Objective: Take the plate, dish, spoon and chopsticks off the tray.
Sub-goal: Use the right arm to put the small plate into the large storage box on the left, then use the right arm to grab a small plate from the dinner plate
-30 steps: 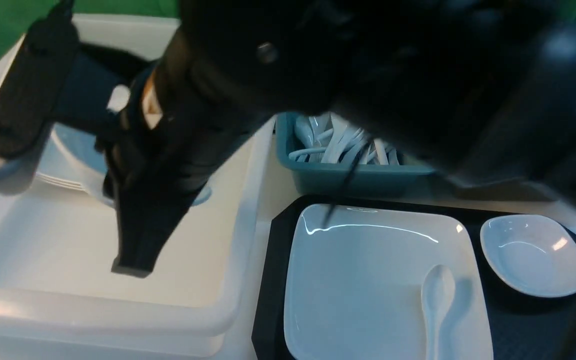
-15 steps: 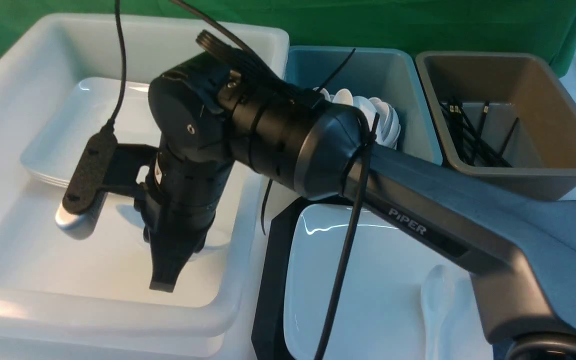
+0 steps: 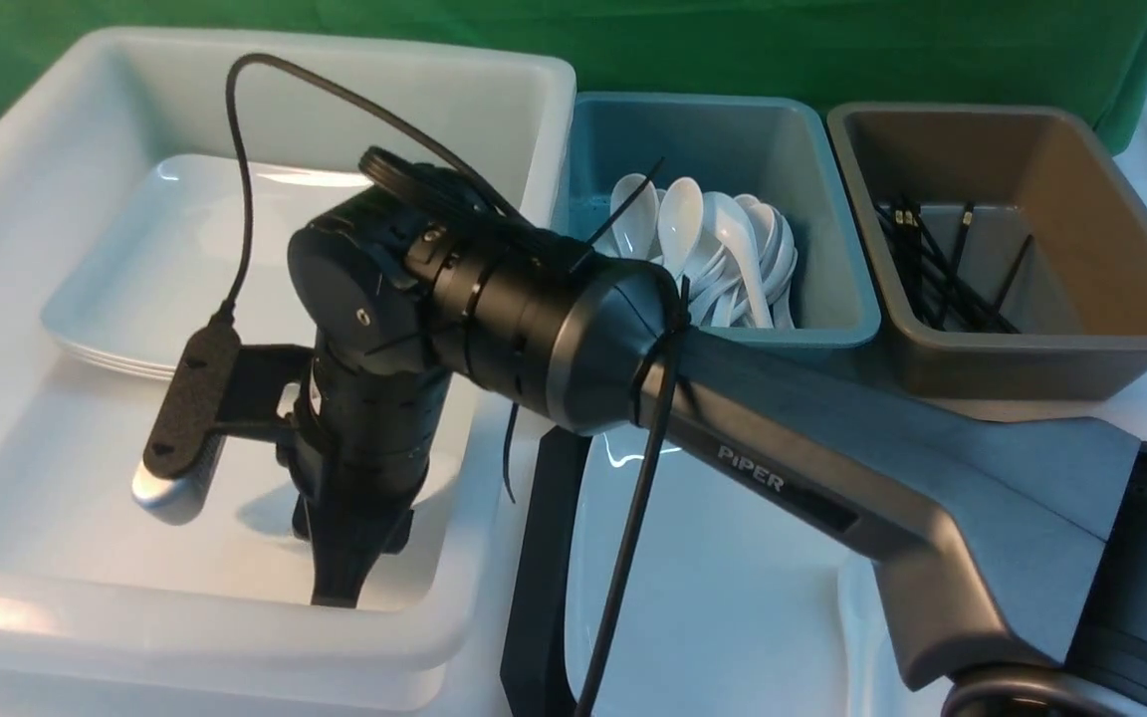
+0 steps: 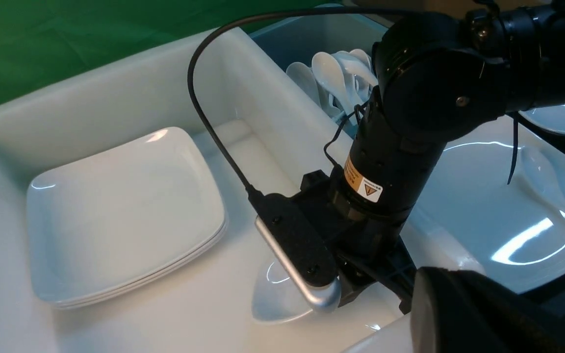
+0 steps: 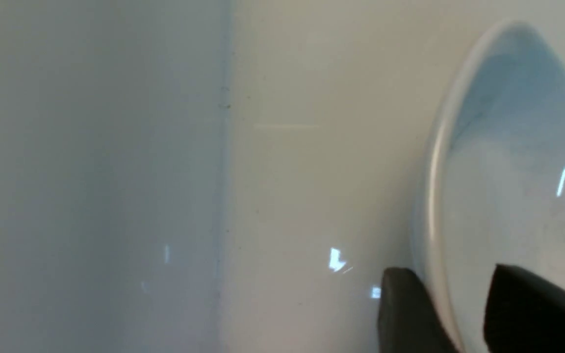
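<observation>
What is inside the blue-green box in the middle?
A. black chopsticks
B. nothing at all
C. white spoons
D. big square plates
C: a pile of white spoons lies in the teal tub, as the front view shows.

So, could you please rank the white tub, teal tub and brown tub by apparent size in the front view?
1. white tub, by far largest.
2. brown tub and teal tub: near alike, the teal one partly covered, so unranked.
</observation>
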{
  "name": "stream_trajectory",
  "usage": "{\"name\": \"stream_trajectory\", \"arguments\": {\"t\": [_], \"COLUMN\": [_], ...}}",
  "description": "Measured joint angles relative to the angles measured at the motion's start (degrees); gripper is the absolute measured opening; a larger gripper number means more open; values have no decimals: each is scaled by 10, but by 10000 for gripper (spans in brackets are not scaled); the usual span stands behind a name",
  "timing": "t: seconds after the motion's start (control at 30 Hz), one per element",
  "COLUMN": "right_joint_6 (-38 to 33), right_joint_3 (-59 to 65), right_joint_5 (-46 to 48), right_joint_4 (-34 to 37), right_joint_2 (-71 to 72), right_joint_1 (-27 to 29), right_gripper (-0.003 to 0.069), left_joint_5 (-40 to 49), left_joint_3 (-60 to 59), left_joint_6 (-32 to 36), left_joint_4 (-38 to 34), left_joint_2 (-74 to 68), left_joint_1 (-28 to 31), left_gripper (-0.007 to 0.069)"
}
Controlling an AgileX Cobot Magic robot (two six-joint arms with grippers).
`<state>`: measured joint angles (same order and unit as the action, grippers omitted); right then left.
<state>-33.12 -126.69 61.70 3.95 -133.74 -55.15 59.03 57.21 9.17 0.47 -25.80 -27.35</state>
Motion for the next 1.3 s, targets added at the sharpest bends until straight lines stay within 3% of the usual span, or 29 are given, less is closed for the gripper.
{"name": "stream_trajectory", "arguments": {"t": [0.2,0.3,0.4,0.53,0.67,0.87,0.97,1.07,1.17,1.3], "right_joint_6": [13,21,24,40,85,194,211,218,211,201], "right_joint_3": [-2,-3,-5,-5,-4,46,168,317,502,686], "right_joint_5": [31,30,25,29,51,51,52,50,34,-80], "right_joint_4": [-7,-2,2,0,-11,-123,-138,-144,-147,-146], "right_joint_2": [11,35,71,102,162,299,388,457,507,525], "right_joint_1": [1,-4,-5,-5,-5,13,56,120,194,290], "right_gripper": [333,395,519,559,466,171,135,176,285,416], "left_joint_5": [0,0,0,-3,-17,-67,-85,-109,-129,-167], "left_joint_3": [0,0,0,0,0,0,-2,-18,-31,-48], "left_joint_6": [9,11,12,13,13,62,103,133,152,161], "left_joint_4": [0,0,-5,-5,-5,-85,-134,-169,-187,-201], "left_joint_2": [0,0,0,0,0,-9,-21,-31,-38,-40], "left_joint_1": [0,0,0,0,0,0,0,0,0,0], "left_gripper": [22,22,22,22,22,22,22,22,22,22]}}
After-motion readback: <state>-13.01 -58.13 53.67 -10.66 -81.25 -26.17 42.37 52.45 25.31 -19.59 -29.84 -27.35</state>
